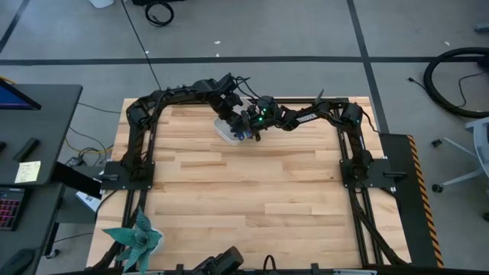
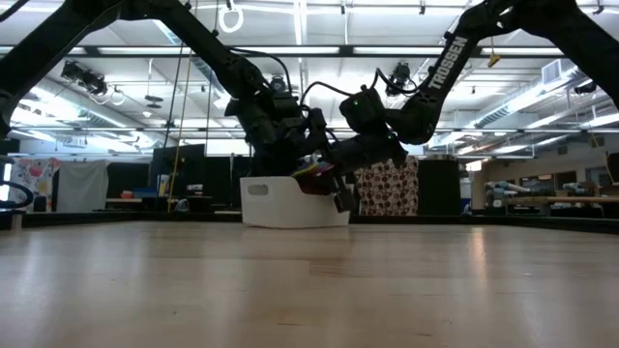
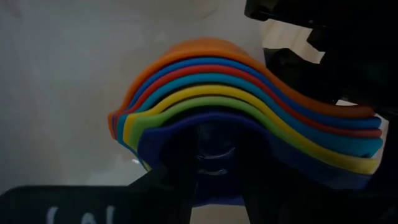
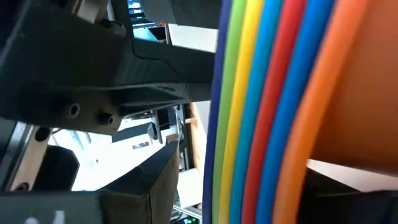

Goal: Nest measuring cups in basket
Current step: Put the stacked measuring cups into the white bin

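Honestly it looks almost done: the cups [image 3: 249, 112] are already stacked one inside another, orange outermost, dark blue innermost, and they sit over the basket [image 2: 280, 201] at the table's far edge. Left gripper [image 3: 214, 186] pinches the stack's dark blue cup; right gripper [image 1: 256, 130] is half open right beside it. What's left is letting go and backing off. Only the wrist views show the nesting; the low view shows the stack tilted at the basket's rim.

We see two dark jointed arms with looping black cables, white TROSSEN lettering [image 2: 448, 62] on one, and green indicator lights [image 1: 262, 117].
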`<state>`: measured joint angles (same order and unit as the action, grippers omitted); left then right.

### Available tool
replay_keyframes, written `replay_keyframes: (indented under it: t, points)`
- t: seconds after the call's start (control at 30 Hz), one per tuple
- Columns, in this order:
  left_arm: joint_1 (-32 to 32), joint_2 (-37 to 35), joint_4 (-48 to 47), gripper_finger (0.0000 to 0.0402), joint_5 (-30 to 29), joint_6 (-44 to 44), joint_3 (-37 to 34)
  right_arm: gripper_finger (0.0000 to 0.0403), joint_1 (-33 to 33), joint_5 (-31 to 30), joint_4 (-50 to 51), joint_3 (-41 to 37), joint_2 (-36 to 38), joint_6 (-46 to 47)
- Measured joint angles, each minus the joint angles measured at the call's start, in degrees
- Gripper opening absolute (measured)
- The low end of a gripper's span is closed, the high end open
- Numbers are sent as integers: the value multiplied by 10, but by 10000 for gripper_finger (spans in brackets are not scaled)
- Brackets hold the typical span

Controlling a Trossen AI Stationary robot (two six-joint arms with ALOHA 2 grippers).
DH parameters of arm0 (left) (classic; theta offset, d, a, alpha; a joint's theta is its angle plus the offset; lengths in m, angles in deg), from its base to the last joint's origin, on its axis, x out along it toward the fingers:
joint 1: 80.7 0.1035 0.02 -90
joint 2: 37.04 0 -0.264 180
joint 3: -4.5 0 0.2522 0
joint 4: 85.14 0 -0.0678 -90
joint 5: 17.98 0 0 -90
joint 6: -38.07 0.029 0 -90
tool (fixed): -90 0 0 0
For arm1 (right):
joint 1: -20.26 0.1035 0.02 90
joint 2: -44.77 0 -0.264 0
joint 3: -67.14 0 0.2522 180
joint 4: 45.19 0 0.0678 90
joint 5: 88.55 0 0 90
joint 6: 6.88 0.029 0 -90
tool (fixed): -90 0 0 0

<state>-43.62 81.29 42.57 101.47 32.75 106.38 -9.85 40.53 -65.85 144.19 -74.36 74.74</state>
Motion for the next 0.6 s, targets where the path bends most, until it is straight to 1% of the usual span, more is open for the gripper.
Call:
replay_keyframes:
  t: [0.1, 0.23, 0.6]
  points:
    - [-1, 1, 0, 116, 2, 0, 0, 198, -1, 13, 1, 0, 0, 4]
    - [-1, 1, -1, 116, 2, 0, 0, 198, -1, 12, 0, 0, 0, -20]
    - [-1, 1, 1, 116, 4, 1, 0, 198, -1, 8, 3, 0, 0, -22]
